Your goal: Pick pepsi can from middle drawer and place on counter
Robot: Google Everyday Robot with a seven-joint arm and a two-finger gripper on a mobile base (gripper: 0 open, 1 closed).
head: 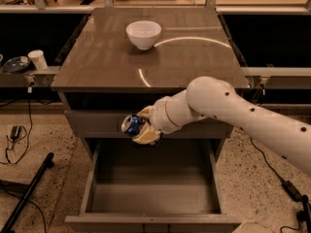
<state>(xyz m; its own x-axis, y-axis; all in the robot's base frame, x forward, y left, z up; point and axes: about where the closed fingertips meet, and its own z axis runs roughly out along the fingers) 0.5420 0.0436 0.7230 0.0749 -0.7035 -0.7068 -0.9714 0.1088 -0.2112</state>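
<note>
My gripper (138,129) is shut on the pepsi can (130,124), a small blue can with a silver end facing left. It holds the can lying sideways in the air above the back of the open middle drawer (150,193), in front of the closed drawer panel. The drawer floor is bare. The counter (184,57) lies above and behind the can. My white arm (233,110) reaches in from the right.
A white bowl (144,34) stands on the counter towards the back. A white cup (38,59) and a dark dish (17,64) sit on a ledge at the left. Cables and a black pole (24,193) lie on the floor at the left.
</note>
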